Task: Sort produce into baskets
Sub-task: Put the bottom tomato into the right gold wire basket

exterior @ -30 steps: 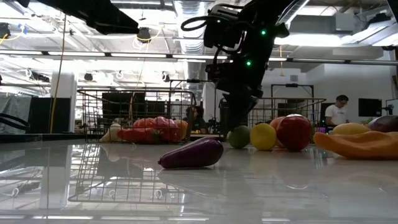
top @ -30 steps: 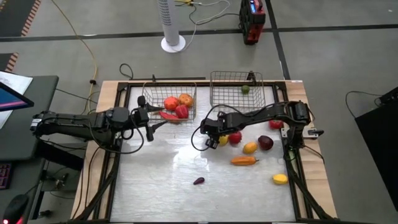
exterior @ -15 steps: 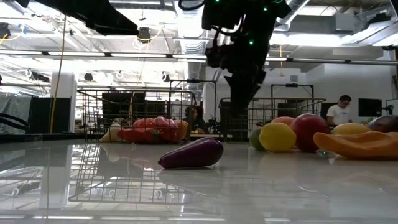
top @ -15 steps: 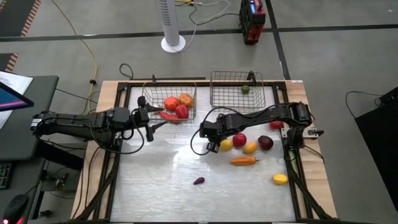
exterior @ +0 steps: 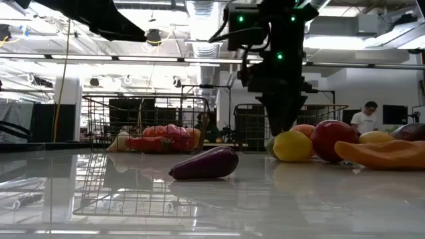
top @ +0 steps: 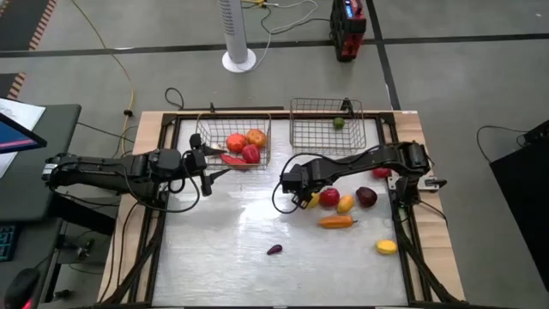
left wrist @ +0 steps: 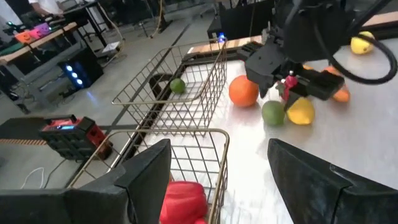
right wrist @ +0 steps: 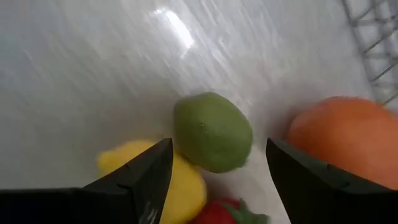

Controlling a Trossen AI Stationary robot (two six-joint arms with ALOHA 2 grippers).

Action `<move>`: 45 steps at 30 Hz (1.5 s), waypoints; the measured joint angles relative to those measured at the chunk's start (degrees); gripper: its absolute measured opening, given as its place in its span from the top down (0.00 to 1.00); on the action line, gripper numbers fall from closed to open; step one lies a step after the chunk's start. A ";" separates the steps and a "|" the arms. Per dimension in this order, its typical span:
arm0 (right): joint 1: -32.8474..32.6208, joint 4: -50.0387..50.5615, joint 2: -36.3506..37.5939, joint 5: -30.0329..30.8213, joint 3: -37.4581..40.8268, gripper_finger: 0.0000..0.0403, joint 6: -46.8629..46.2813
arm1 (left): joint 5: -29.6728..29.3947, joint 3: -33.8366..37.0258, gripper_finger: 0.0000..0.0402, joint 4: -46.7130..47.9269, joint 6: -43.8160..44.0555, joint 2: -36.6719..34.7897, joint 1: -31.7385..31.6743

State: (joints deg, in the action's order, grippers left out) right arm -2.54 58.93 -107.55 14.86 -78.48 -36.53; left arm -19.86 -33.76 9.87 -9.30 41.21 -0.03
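My right gripper (top: 302, 196) is open and points down over a green lime (right wrist: 212, 132), one finger on either side of it; I see no touch. The lime lies on the table in a cluster with a yellow lemon (right wrist: 158, 174), an orange (right wrist: 339, 143) and a red piece (top: 329, 196). My left gripper (top: 206, 167) is open and empty beside the left wire basket (top: 206, 137), which holds red and orange produce (top: 243, 144). The right basket (top: 300, 129) holds one green piece (top: 338, 123).
More produce lies loose on the table: a yellow piece (top: 345, 203), a dark red one (top: 366, 196), an orange carrot (top: 336, 221), a yellow piece (top: 386, 247) near the right edge, and a purple eggplant (top: 274, 250) nearer the front. A person (exterior: 362, 119) stands beyond the table.
My right gripper has gone a little toward the table's right and near edges, rising and then coming down again over the cluster. The lime, the lemon and the red piece have slid a little toward the right edge.
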 joint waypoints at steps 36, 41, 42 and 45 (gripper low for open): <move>-5.13 -13.63 18.22 0.72 25.13 0.29 -10.53 | 0.07 0.00 0.36 0.24 0.74 0.00 0.00; -5.27 -13.05 18.84 2.63 23.53 0.29 -10.12 | 0.04 0.00 0.36 0.26 0.76 0.00 0.00; -5.33 -12.93 19.13 2.84 23.22 0.29 -9.89 | 0.05 0.00 0.36 0.30 0.76 0.00 0.00; -5.39 -12.61 19.92 3.05 22.80 0.29 -8.71 | 0.05 0.00 0.36 0.83 0.76 0.00 0.00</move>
State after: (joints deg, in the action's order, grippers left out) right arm -7.92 46.31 -87.62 17.91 -55.68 -45.24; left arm -19.81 -33.76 10.69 -8.54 41.21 -0.03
